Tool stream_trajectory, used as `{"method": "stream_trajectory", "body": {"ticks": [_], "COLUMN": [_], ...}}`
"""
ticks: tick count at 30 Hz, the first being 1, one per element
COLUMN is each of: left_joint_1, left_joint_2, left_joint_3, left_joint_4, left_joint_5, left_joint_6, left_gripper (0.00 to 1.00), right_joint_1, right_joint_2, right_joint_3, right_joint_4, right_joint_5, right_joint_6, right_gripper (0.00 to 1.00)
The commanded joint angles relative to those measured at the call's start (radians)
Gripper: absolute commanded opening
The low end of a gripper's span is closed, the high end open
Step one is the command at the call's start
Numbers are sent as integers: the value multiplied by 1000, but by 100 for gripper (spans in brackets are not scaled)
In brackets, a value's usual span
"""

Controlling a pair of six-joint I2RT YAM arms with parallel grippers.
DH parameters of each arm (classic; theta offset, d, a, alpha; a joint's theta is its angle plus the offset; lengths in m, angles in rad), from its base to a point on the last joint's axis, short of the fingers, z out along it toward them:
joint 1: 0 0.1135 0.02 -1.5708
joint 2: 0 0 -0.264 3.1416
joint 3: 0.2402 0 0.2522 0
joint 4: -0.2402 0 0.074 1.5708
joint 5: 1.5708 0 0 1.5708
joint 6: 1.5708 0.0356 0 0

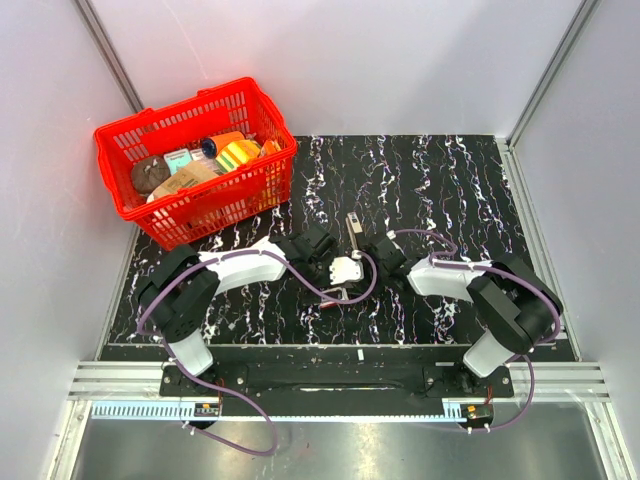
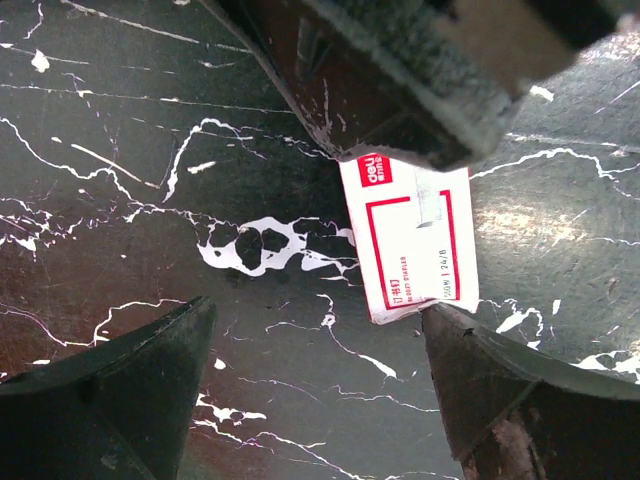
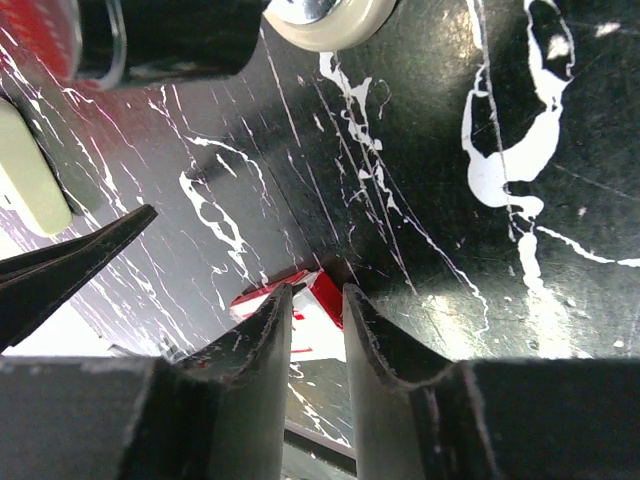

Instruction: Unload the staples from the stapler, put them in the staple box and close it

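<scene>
The slim silver-grey stapler (image 1: 353, 231) lies on the black marbled table, just beyond where my two grippers meet; the right wrist view shows one end of it. A small flat red-and-white box (image 2: 410, 240) lies flat on the table with a short grey strip on its face. My left gripper (image 2: 320, 400) is wide open and empty, and the box's near end is beside its right finger. My right gripper (image 3: 317, 295) has only a narrow gap between its fingers and nothing in it. Its tips hover over a corner of the box (image 3: 325, 290). From above, the left gripper (image 1: 338, 285) and right gripper (image 1: 358, 275) are close together.
A red basket (image 1: 170, 120) full of groceries stands at the back left. White walls close in the table at the back and sides. The left arm's wrist parts (image 3: 170, 40) sit just beyond the right gripper.
</scene>
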Motion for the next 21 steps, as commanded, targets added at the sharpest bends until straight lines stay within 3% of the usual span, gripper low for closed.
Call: {"method": "stream_trajectory", "body": {"ticks": [1,12,16,18,20,21], "left_joint_1": [-8,86,147,181,219,238], "left_joint_2": [-1,-151,-278,-332,-381,-402], "left_joint_3": [-6,43,105,137,175,197], "left_joint_4": [49,-77,-174,-218,-258,-284], "left_joint_5": [3,-68,-65,-65,-62,-59], "left_joint_6": [-7,-36,-90,-119,-156,-176], "left_gripper": [88,99,99,99,99,99], "right_joint_1": [72,66,47,35,32,29], "right_joint_2": [32,-87,-153,-190,-220,-231], "right_joint_3": [10,-19,20,47,82,101], "right_joint_4": [-8,-146,-248,-294,-346,-373], "right_joint_5": [9,105,162,190,233,251], "right_joint_6": [19,-53,-128,-179,-229,-251], "right_gripper": [34,56,70,80,99,99]}}
